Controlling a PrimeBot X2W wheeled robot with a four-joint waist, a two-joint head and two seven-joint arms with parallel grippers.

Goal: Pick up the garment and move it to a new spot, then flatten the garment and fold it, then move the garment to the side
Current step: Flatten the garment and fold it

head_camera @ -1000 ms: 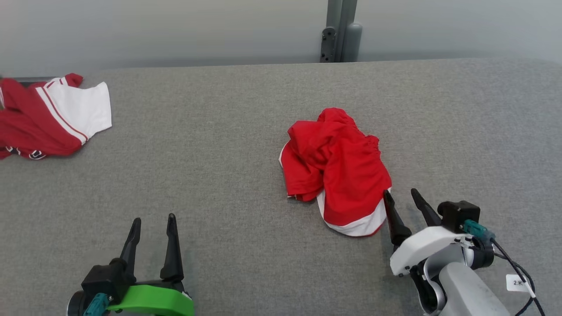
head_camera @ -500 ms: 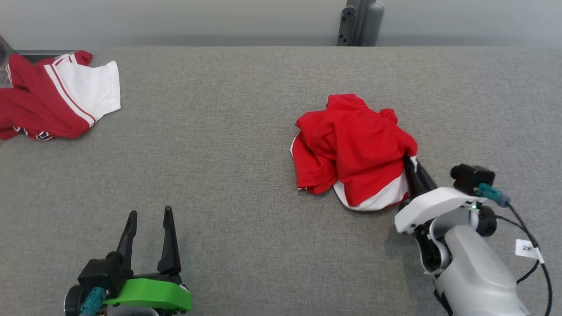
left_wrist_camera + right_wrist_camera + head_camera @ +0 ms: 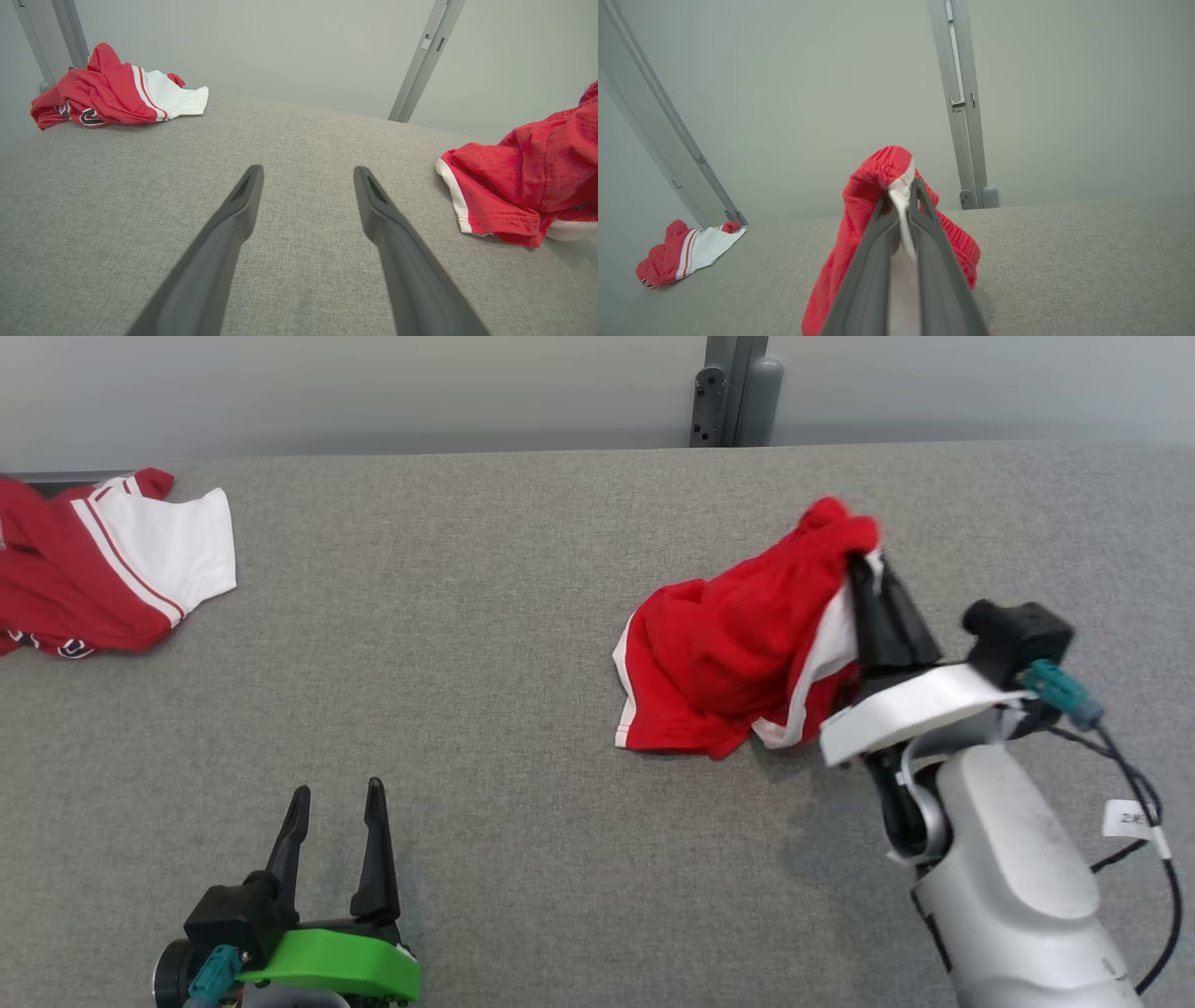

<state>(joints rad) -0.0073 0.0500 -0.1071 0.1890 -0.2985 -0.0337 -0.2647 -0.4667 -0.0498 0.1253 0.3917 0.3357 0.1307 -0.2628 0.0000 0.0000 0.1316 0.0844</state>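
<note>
The right hand (image 3: pixel 866 569) has lifted the red garment (image 3: pixel 728 663) partly off the desk (image 3: pixel 467 663), clamped on its edge; the left hand (image 3: pixel 338 791), well to its left, has its fingers apart.

Grey woven-fabric counter (image 3: pixel 485 644), flat, spans the head view side to side. Two things lie on it. Right of centre: crumpled red garment (image 3: pixel 719 663) with white trim, left hem end resting on the counter, right end raised off the surface, shadow beneath. Far-left back corner: bunched red-and-white garment (image 3: pixel 112 569), lying at the counter's edge, well apart from the first.
</note>
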